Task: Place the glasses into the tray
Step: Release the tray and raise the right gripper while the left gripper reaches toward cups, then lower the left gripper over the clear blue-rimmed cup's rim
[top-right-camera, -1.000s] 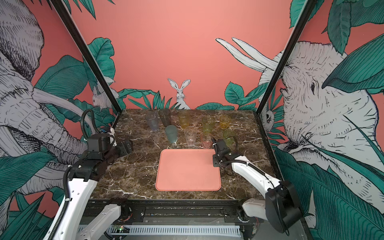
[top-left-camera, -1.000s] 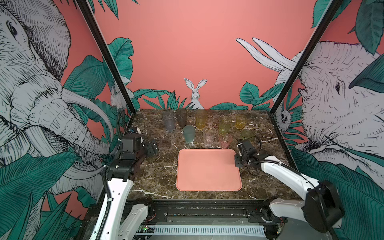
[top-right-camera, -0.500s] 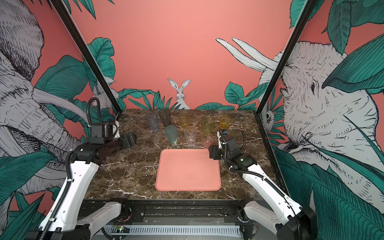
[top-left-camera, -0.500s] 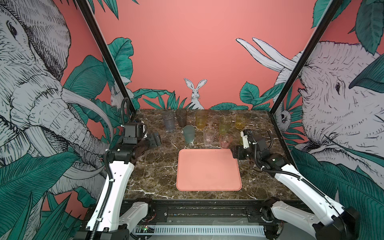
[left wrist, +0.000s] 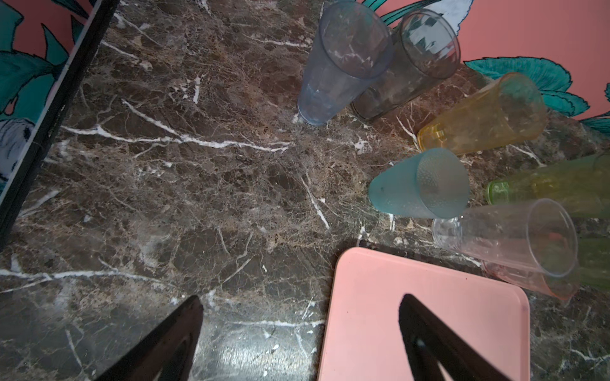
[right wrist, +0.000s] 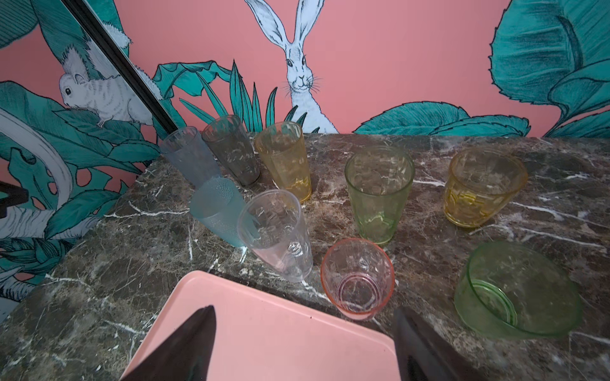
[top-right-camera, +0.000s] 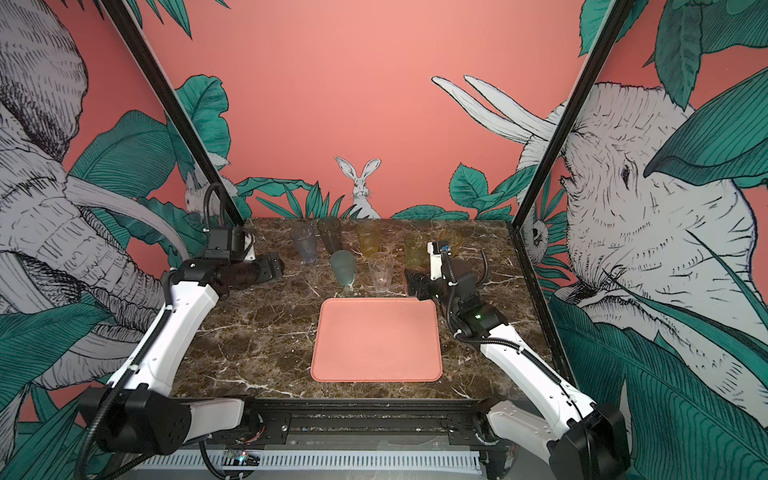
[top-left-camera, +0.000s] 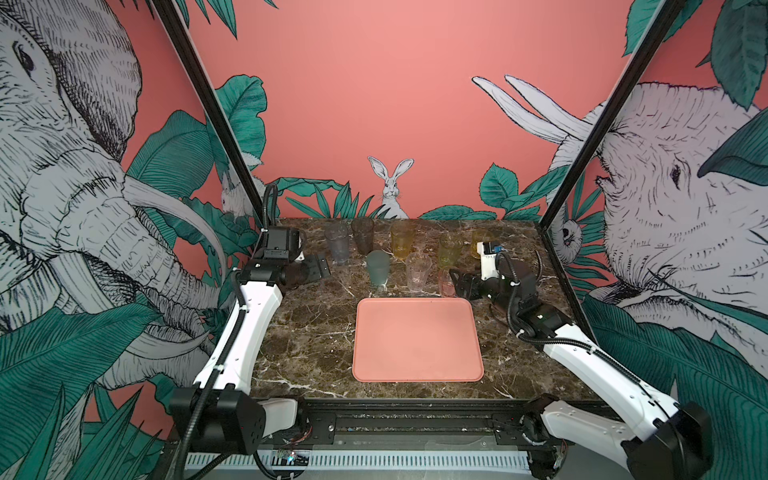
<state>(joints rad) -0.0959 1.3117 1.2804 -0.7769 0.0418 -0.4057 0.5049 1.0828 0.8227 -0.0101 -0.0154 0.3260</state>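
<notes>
Glasses [right wrist: 378, 194], 9 translucent tapered plastic tumblers in mixed tints, all stand on the brown marble tabletop [top-left-camera: 307, 332] beyond the flat salmon-pink rectangular tray [top-left-camera: 415, 336]; none is inside it. Right gripper [right wrist: 303, 310], jaws apart and empty, hovers over the tray's far edge, facing the short pink tumbler [right wrist: 358, 278] just beyond it. Left gripper [left wrist: 302, 298], equally spread and empty, is moving high over the table, left of the tray's far left corner. Best to straddle the pink tumbler low, squeeze gently, and lift clear of the rim.
</notes>
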